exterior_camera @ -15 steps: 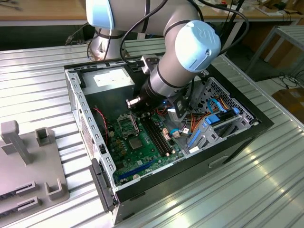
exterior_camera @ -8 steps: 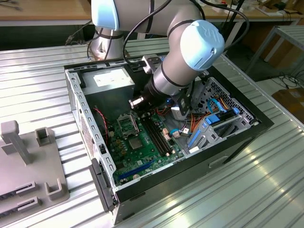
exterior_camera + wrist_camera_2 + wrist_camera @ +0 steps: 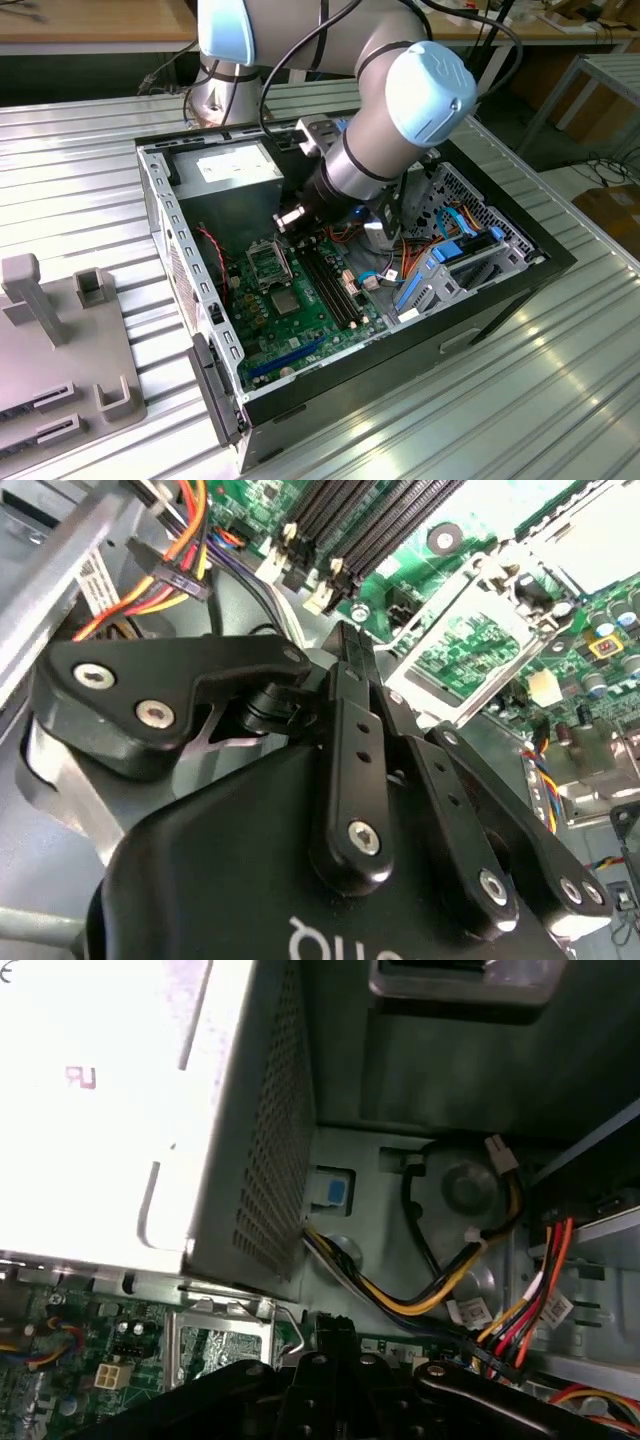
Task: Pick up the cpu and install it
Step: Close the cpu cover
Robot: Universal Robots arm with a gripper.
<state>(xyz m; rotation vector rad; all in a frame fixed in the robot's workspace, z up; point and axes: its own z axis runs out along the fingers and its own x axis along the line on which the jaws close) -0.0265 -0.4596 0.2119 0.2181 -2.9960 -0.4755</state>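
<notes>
The cpu is in view. My gripper (image 3: pixel 347 645) hangs low inside the open computer case (image 3: pixel 520 262), its black fingers (image 3: pixel 352 730) drawn together at the tips; I see nothing between them. It sits beside the square socket (image 3: pixel 470 630) with its metal frame, close to the memory slots (image 3: pixel 370 520). In the first wrist view the fingertips (image 3: pixel 330 1332) lie next to the same socket (image 3: pixel 220 1348). In the exterior view the socket (image 3: pixel 265 262) lies on the green motherboard (image 3: pixel 300 330), and the arm's wrist (image 3: pixel 345 165) leans over it.
A pale power supply (image 3: pixel 110 1100) fills the case's back corner. Coloured cable bundles (image 3: pixel 500 1310) and a blue drive bay (image 3: pixel 440 265) crowd the exterior view's right. The cpu, a darker grey chip (image 3: pixel 283 300), sits below the socket. A grey fixture (image 3: pixel 60 340) stands on the ribbed table.
</notes>
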